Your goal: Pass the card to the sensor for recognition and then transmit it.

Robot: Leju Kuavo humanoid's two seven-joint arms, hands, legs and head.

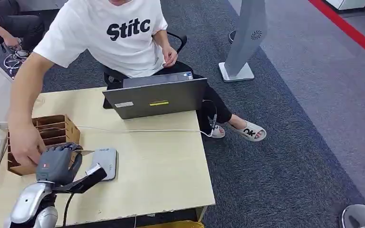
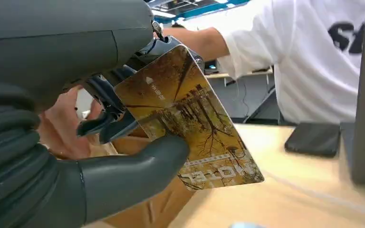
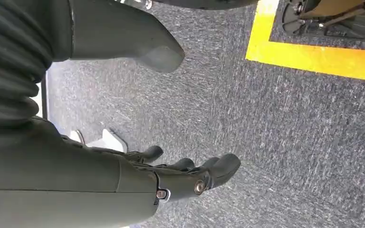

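I see my left robot hand (image 2: 123, 156) pinching a glossy autumn-toned plastic card (image 2: 190, 118) between thumb and fingers; its printed lettering appears inverted and I can't make it out for certain. The card hangs over the near-left part of the light wooden table (image 1: 161, 166), just beside the flat grey card sensor (image 1: 105, 161). A person's hand (image 1: 24, 145) rests on the brown cardboard divider box (image 1: 57, 130) further left. My right robot hand (image 3: 185, 175) hangs released above grey carpet (image 3: 290, 133).
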